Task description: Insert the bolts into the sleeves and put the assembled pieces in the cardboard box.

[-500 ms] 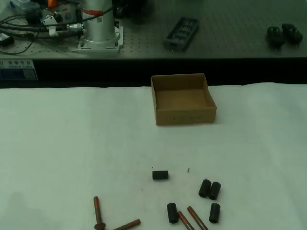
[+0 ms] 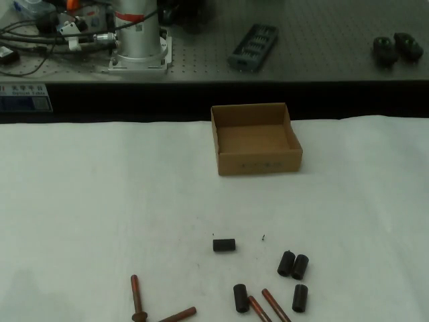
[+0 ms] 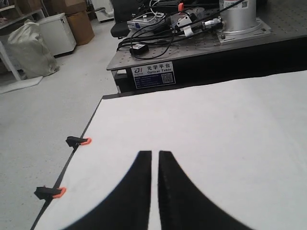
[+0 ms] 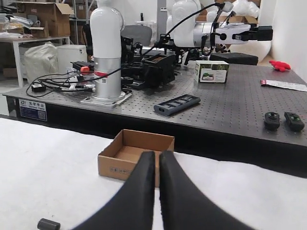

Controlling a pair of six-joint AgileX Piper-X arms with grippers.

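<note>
Hovering over the white counter (image 3: 230, 129), the left claw (image 3: 154, 155) is narrow and empty. Orange-tipped clamps (image 3: 77, 141) grip the counter's edge near it, and a printed label plate (image 3: 153, 75) sits far ahead. The right claw (image 4: 157, 154), likewise narrow and empty, has a black sleeve (image 4: 49, 224) close by. The cardboard box (image 4: 117, 165), faint print on its wall, stands just beyond, one corner hidden by the claw.
</note>
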